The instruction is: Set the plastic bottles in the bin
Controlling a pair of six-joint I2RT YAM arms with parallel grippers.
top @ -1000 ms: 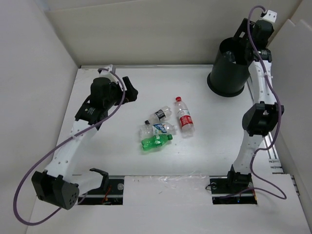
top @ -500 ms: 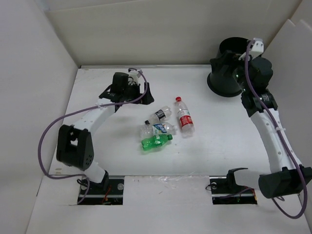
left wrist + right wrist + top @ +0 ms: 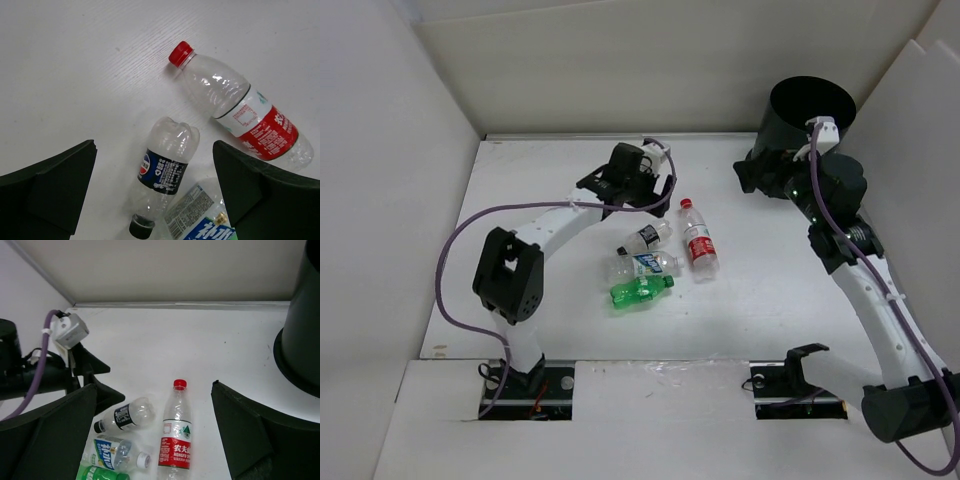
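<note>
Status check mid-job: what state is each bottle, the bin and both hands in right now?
red-capped bottle: on its side, capped
dark-label bottle: on its side, capped
blue-white-label bottle: on its side, capped
green bottle: on its side
bin: upright, top open
left hand: open, empty
right hand: open, empty

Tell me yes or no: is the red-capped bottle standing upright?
No, the red-capped bottle lies on its side on the table.
</note>
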